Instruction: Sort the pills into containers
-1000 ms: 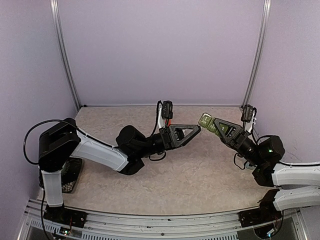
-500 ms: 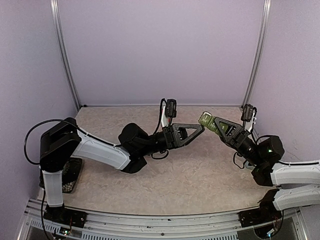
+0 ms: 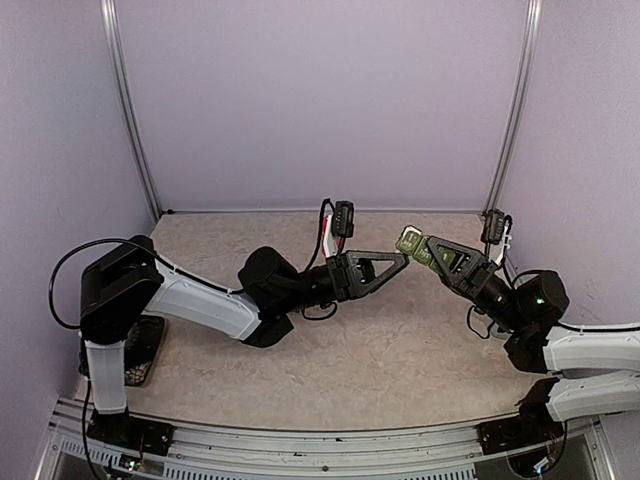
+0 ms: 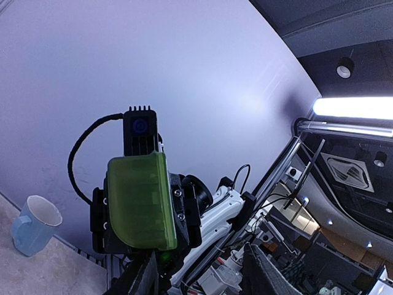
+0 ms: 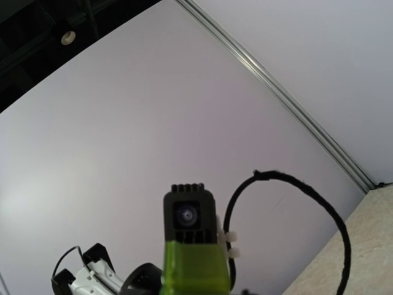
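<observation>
Two grippers are facing each other above the table [image 3: 400, 350]: the right gripper [image 3: 428, 250] is pinching the green pill container [image 3: 410, 241] in the air, while the left gripper [image 3: 398, 260] is hovering just beside it with spread, empty fingers.

Top view: high, near side, looking down. Wrist views: facing each other, containers [image 4: 138, 200] close between.

Mottled beige desk [image 3: 400, 350], plain lilac walls [image 3: 320, 100], metal posts [image 3: 128, 110] in both back corners, pale blue mug [image 4: 34, 226] I see upright on the desk, lit ceiling strip [image 4: 356, 107]
</observation>
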{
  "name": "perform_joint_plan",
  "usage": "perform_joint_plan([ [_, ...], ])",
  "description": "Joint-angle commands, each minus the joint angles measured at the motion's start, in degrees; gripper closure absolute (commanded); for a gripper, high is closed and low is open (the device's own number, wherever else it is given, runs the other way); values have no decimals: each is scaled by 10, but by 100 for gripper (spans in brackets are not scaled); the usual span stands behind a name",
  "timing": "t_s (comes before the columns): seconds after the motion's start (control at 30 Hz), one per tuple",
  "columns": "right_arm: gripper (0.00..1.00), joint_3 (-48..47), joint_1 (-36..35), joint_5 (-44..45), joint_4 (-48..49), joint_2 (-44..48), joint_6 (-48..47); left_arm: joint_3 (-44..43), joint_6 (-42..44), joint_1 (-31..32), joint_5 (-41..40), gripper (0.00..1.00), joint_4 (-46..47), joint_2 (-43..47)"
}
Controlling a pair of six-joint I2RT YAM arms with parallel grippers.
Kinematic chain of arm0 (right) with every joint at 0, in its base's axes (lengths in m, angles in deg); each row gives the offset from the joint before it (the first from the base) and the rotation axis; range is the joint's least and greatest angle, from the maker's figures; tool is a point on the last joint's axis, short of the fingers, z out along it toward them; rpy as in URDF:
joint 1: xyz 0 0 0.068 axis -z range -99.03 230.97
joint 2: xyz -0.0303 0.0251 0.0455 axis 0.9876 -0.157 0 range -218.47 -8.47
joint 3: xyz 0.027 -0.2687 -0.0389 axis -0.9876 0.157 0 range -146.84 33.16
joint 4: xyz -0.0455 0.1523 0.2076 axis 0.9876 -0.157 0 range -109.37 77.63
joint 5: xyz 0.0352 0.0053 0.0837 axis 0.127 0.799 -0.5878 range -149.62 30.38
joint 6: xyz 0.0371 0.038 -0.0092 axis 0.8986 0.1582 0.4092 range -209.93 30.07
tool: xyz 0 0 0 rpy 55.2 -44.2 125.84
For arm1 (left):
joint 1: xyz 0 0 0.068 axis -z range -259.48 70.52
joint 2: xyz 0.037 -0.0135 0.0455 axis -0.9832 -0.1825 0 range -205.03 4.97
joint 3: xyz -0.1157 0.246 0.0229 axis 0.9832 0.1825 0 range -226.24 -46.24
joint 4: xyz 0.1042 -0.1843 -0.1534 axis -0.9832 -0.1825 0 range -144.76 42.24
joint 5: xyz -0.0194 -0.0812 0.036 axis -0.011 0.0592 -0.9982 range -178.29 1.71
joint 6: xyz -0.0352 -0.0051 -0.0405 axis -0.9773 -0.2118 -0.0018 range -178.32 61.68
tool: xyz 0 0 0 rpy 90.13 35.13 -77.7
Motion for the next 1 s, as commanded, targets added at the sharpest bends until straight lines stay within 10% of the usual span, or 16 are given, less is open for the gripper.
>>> perform_joint_plan([
  [0.0, 91, 8, -6, 2, -34, 23, -17, 11, 8, -8, -22, 53, 37, 18],
  [0.97, 91, -3, -5, -11, -36, -13, -6, 2, 38, -6, 37, 56, 65, 30],
])
